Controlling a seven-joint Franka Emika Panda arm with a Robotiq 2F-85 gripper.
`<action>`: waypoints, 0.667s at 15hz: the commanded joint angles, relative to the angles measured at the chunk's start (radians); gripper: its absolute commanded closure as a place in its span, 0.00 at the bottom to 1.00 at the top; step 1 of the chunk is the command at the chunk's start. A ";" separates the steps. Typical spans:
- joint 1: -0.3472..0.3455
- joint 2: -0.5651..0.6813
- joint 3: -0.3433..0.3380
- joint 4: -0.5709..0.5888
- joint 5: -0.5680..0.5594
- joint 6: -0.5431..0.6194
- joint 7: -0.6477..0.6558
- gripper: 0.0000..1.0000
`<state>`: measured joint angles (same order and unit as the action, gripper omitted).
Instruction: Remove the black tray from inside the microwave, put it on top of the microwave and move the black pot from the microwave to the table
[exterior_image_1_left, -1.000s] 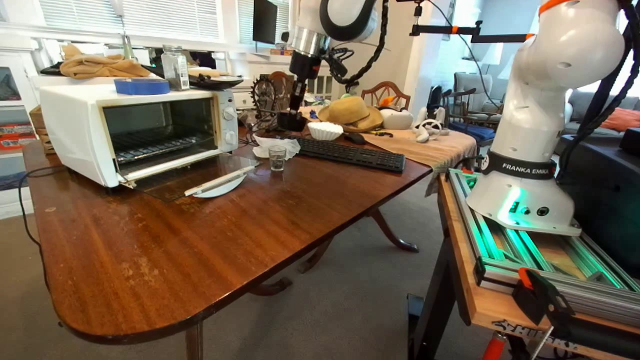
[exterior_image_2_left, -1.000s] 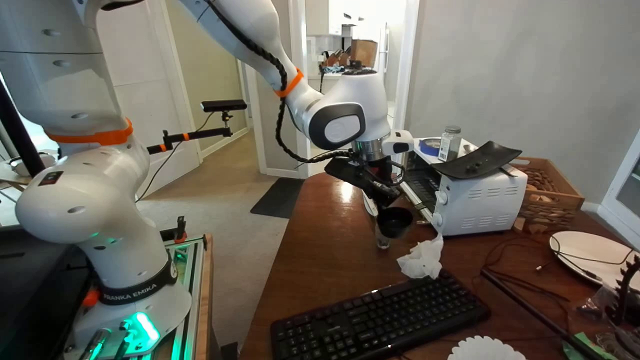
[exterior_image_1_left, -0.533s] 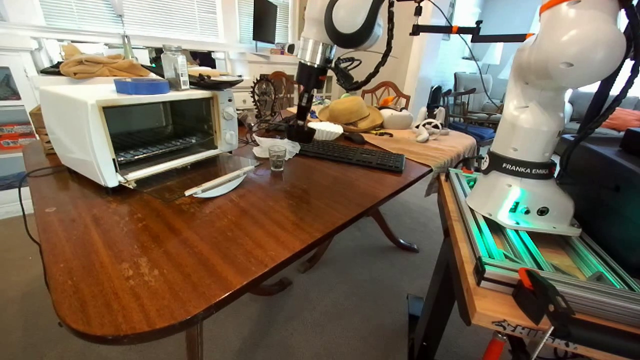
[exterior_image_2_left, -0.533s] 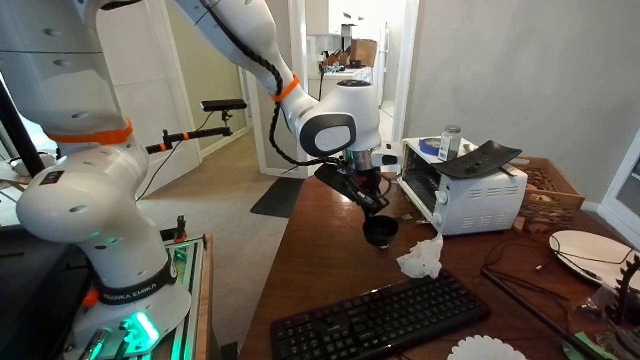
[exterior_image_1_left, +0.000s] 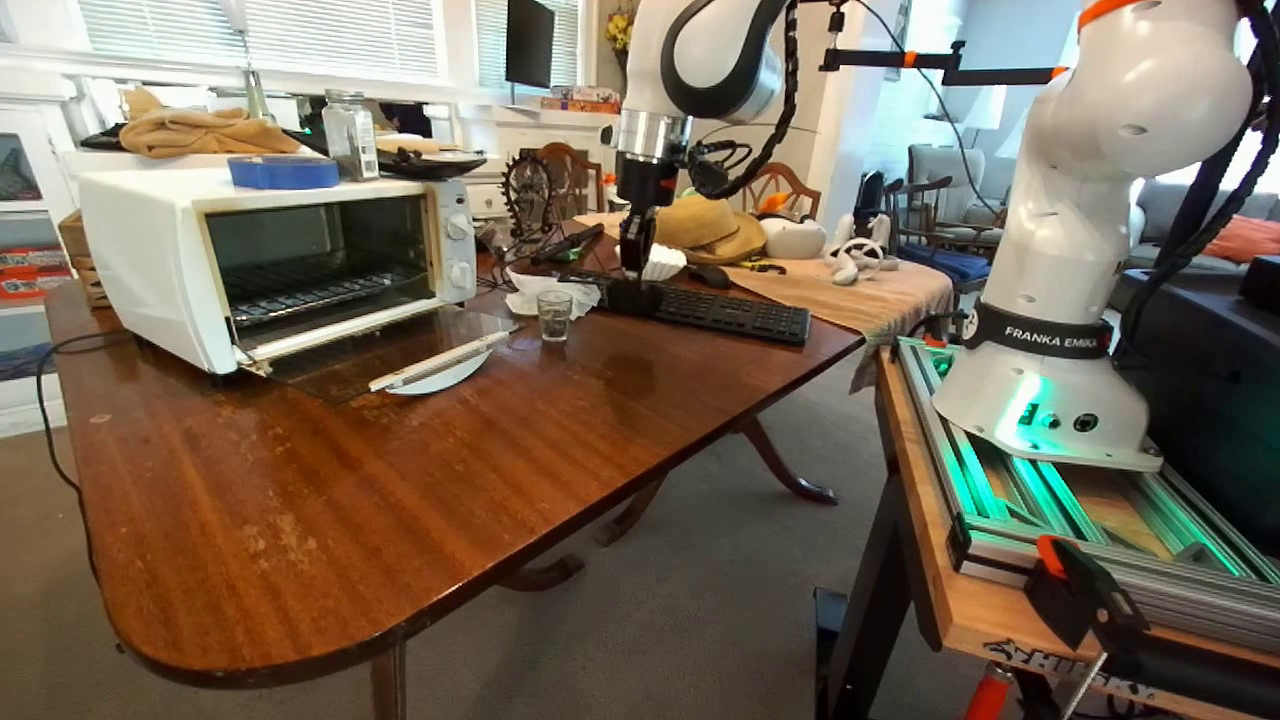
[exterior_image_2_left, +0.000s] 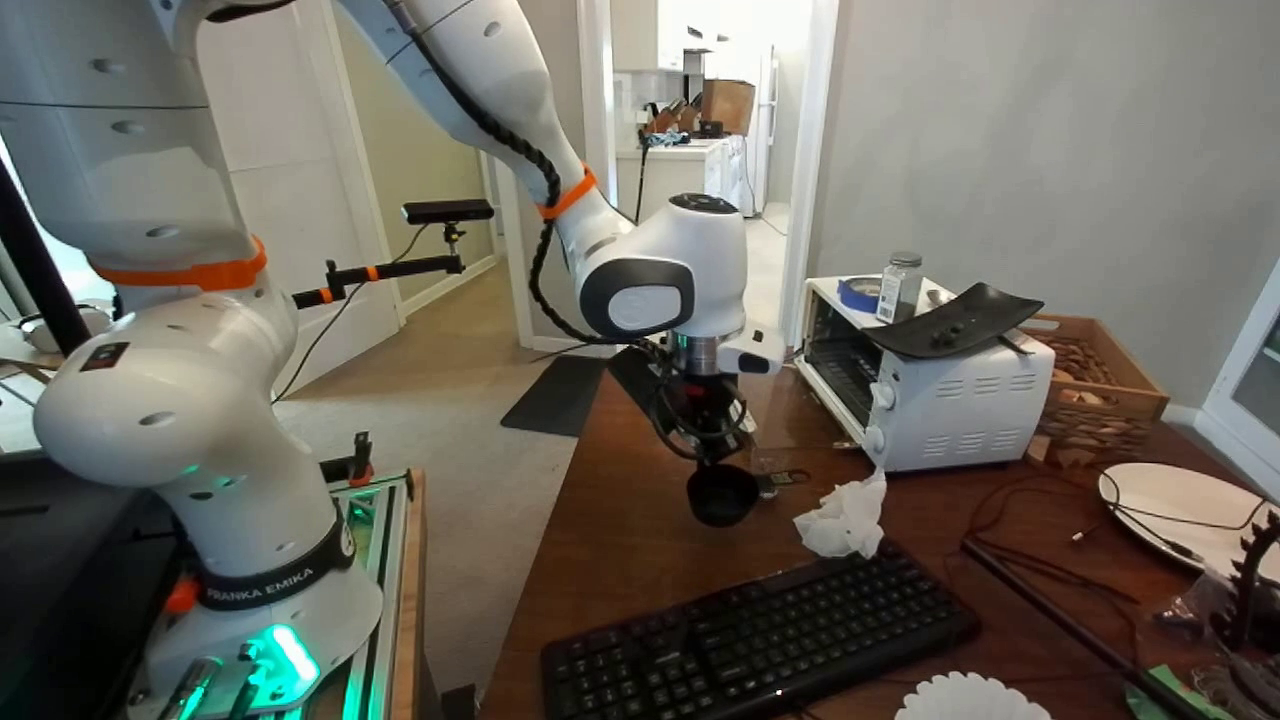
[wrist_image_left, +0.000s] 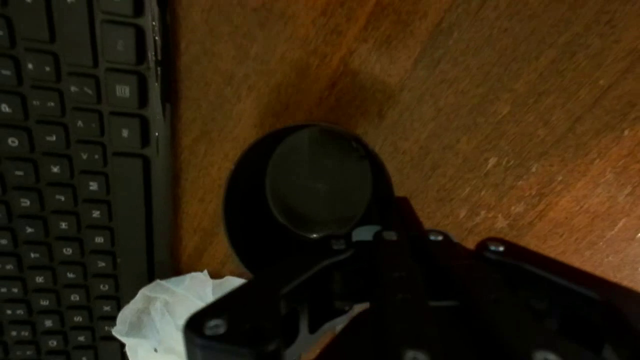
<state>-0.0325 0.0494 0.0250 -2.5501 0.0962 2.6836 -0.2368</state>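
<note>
Daylight burns the window blinds (exterior_image_1_left: 345, 40) nearly white; the kitchen (exterior_image_2_left: 682, 180) washes out too. Green light glares on the robot base (exterior_image_1_left: 1035, 395) in both exterior views. The wrist view is dim and slightly soft: the black pot (wrist_image_left: 315, 187) is almost all darkness, a blurred shadow beside it on the counter (wrist_image_left: 500, 90).

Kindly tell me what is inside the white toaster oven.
Inside the toaster oven, a wire rack can be seen. The rack covers much of the dark space beneath it, and the front frame hides the near inner wall, so I cannot tell what is there.
</note>
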 joint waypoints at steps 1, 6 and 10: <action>0.004 0.030 -0.028 -0.002 -0.069 -0.010 0.136 0.99; 0.023 0.126 -0.088 0.072 -0.311 -0.008 0.409 0.99; 0.056 0.204 -0.117 0.165 -0.393 -0.016 0.509 0.99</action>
<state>-0.0151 0.1814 -0.0642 -2.4630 -0.2383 2.6757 0.1916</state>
